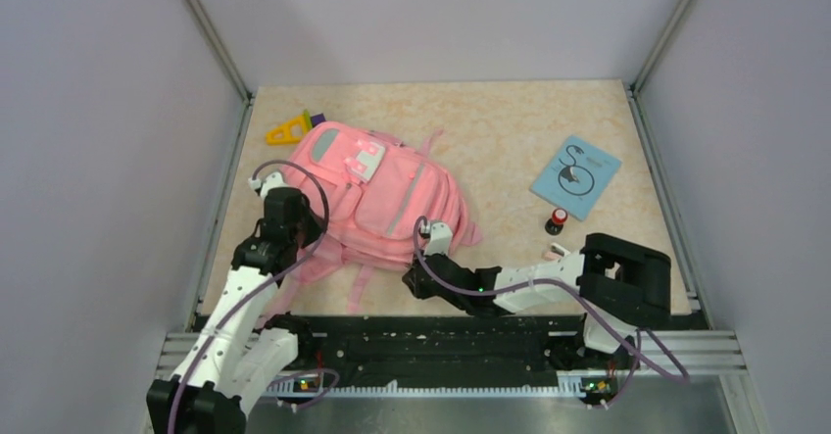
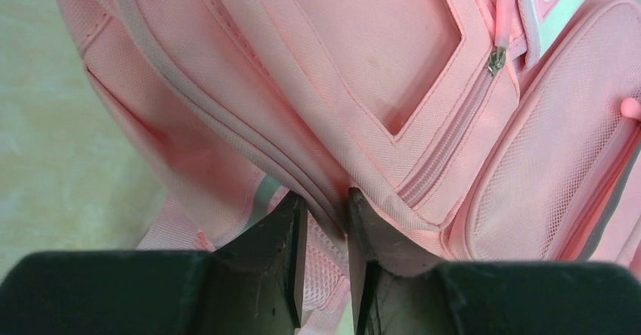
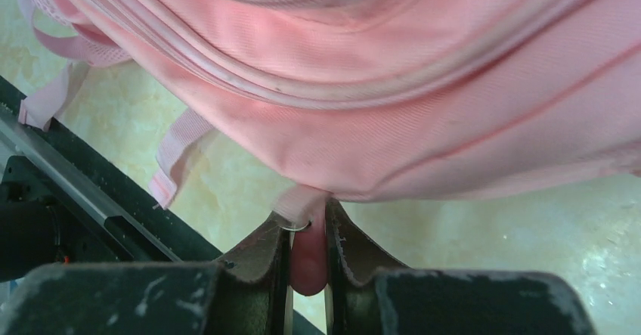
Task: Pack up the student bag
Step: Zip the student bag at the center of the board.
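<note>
The student bag (image 1: 382,194) lies flat on the left half of the table, pink with grey-green stripes and a white patch. My left gripper (image 1: 309,223) is at the bag's near-left edge; in the left wrist view its jaws (image 2: 326,199) have closed to a narrow gap on a piped seam of the bag (image 2: 363,70). At the bag's near-right edge, my right gripper (image 1: 431,238) is shut on a pink zipper pull (image 3: 308,263) with a small metal ring, seen in the right wrist view under the bag (image 3: 393,93).
A blue booklet (image 1: 576,177) lies at the right, with a small red and black object (image 1: 557,220) just in front of it. A yellow triangle (image 1: 287,130) sits behind the bag's far-left corner. Loose pink straps (image 3: 178,153) trail toward the black rail (image 1: 441,341).
</note>
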`<action>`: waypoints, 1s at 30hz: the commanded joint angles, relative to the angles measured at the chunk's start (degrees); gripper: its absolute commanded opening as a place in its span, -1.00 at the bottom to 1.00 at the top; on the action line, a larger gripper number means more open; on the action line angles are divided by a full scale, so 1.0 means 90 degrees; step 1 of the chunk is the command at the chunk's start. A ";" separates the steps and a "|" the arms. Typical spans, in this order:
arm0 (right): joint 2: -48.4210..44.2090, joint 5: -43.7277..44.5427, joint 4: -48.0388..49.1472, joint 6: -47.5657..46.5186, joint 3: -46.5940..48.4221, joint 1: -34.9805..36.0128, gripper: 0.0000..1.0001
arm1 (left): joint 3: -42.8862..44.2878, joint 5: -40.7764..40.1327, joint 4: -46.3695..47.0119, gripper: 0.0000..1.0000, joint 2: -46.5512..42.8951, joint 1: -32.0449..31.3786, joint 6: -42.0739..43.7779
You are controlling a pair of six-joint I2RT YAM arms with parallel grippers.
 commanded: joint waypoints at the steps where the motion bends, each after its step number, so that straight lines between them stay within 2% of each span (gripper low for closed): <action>1: -0.0583 0.0225 -0.0006 0.0117 -0.0369 -0.0088 -1.00 | 0.0566 0.0086 0.0419 -1.00 0.0160 0.0451 0.0599; 4: -0.0830 0.0242 -0.0064 0.0087 -0.0522 -0.0165 -1.00 | 0.0747 0.0282 0.0459 -1.00 0.0305 0.0591 0.0706; 11: -0.1560 0.0055 -0.0283 -0.0272 -0.0889 -0.0595 -1.00 | 0.0947 0.0081 0.0304 -1.00 0.0406 0.0722 0.0773; 17: -0.2040 -0.1302 -0.0065 -0.0812 -0.1177 -0.1488 -1.00 | 0.1033 -0.0057 0.0144 -1.00 0.0080 0.0715 0.1163; 18: -0.2083 -0.1613 0.0036 -0.0938 -0.1213 -0.1614 -1.00 | 0.1092 0.0012 0.0075 -0.93 0.0035 0.0708 0.1258; 21: -0.2168 -0.2406 0.0076 -0.1254 -0.1173 -0.1860 -1.00 | 0.1202 0.0081 -0.0025 -0.22 -0.0189 0.0566 0.1510; 22: -0.2203 -0.2601 0.0056 -0.1356 -0.1139 -0.1914 -1.00 | 0.1218 0.0037 -0.0022 0.06 -0.0304 0.0437 0.1581; 24: -0.2262 -0.2921 -0.0059 -0.1494 -0.1061 -0.1982 -1.00 | 0.1212 -0.0065 0.0053 0.50 -0.0535 -0.0013 0.1789; 27: -0.2387 -0.3346 -0.0100 -0.1520 -0.1074 -0.2100 -1.00 | 0.1148 -0.0083 0.0285 0.58 -0.0825 -0.1096 0.2287; 30: -0.2489 -0.3632 -0.0157 -0.1524 -0.1091 -0.2206 -1.00 | 0.0906 0.0416 0.0656 0.59 -0.0847 -0.2020 0.2510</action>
